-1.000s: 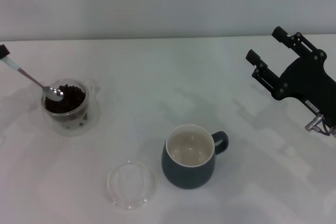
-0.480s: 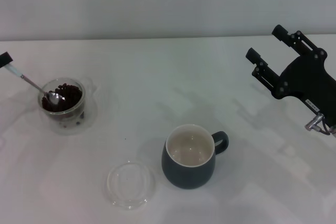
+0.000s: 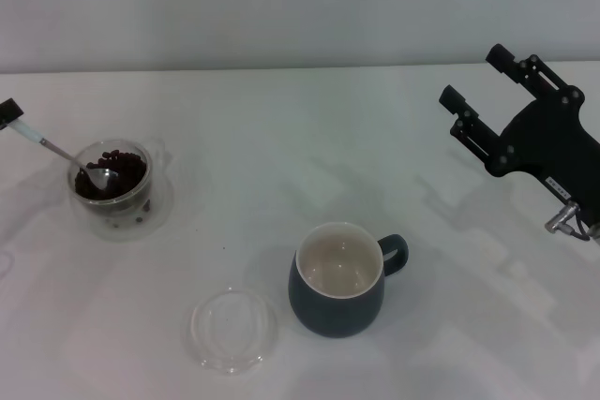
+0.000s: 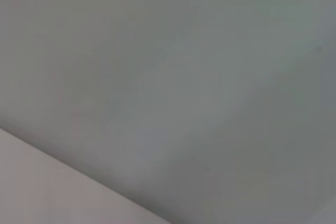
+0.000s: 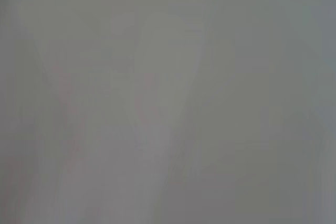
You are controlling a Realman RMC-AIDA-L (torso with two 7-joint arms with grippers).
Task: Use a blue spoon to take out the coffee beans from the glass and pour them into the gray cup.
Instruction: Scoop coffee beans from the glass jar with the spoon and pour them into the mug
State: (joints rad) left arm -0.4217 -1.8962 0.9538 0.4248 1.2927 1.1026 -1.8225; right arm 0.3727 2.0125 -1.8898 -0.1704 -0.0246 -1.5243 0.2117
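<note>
the left gripper [image 3: 9, 110] shows only as a dark tip at the edge of the head view, closed on the pale end of the blue spoon [image 3: 66, 155]. from that tip the spoon slopes down and away, and its metal bowl sits among the coffee beans [image 3: 117, 173] inside the glass [image 3: 114, 190]. the step in hand looks like the scoop itself. to do it well, the bowl should probably dip under the heap and level out before it rises, so the beans ride in the hollow and do not roll off. the glass is light and nothing steadies it, so a slow lift clear of the rim seems wise. farther out from the gripper, well apart across the table, stands the gray cup [image 3: 337, 311], upright with nothing in it — the carry is long, so the spoon must stay level. a clear lid [image 3: 232, 330] lies just beside the cup. the right gripper [image 3: 477, 93] hangs parked at the far side, fingers apart and empty.
</note>
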